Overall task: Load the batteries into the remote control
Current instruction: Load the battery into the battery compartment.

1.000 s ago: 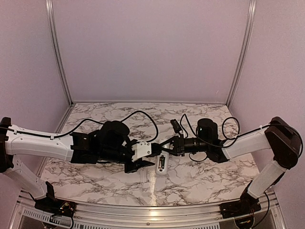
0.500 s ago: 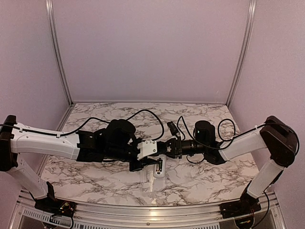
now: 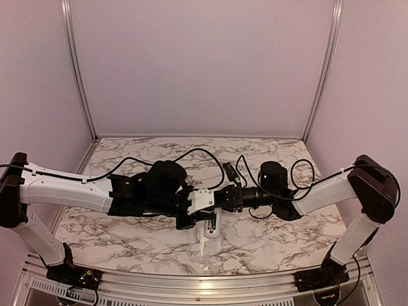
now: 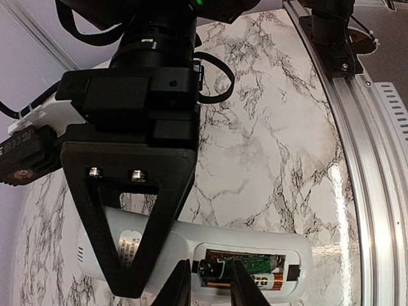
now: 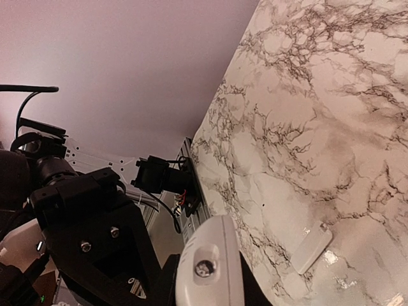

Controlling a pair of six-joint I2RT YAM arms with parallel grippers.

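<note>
Two batteries (image 4: pixel 252 262) lie side by side in the open compartment (image 4: pixel 290 274) on the back of the remote (image 4: pixel 191 239). From the left wrist we see a dark green one above a copper one. We find the remote held up off the marbled surface (image 4: pixel 255 127) in the right pincer, and the two arms meet over it from either side. We see the left pincer (image 4: pixel 213 287) hanging right over the compartment, its fingers parted a little. Their tips sit to either side of the green battery's end, with nothing clamped between them that we can see. We read the right pincer (image 4: pixel 127 277) as clenched, its black triangular finger lying across the remote's plain half; it has the remote nipped. From the right wrist we spot a small white cover (image 5: pixel 310 248) lying loose on the surface.
</note>
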